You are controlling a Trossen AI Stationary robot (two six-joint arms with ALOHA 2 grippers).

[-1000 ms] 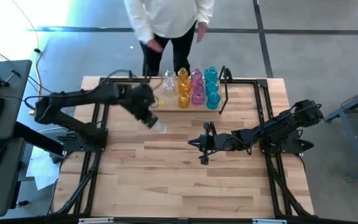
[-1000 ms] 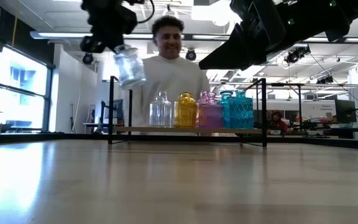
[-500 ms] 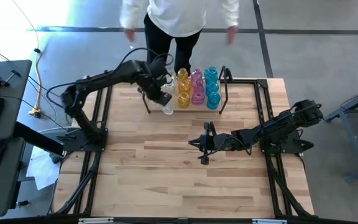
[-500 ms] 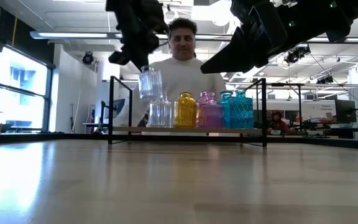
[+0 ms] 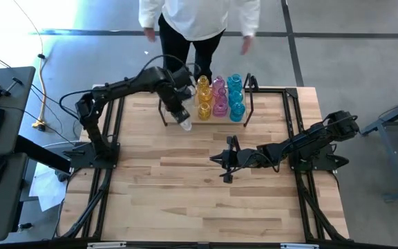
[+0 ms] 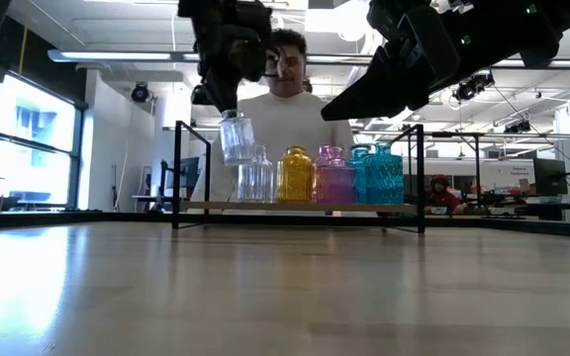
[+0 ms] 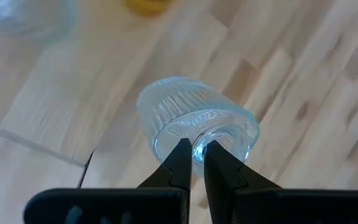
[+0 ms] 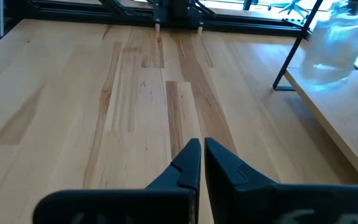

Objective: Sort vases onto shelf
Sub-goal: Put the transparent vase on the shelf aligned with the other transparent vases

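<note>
Surface: light-wood tabletop (image 5: 185, 187)
Left gripper (image 7: 193, 157): clenched on clear ribbed glass vase (image 6: 237, 136), held above shelf's (image 6: 295, 207) left end
Right gripper (image 8: 197, 155): closed, empty, mid-table

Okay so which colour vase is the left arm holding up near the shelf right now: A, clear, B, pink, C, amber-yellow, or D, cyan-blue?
A: the left gripper has its jaws shut on the neck of a clear vase, hanging in the air at the shelf's end, next to the other clear one already standing there.
</note>
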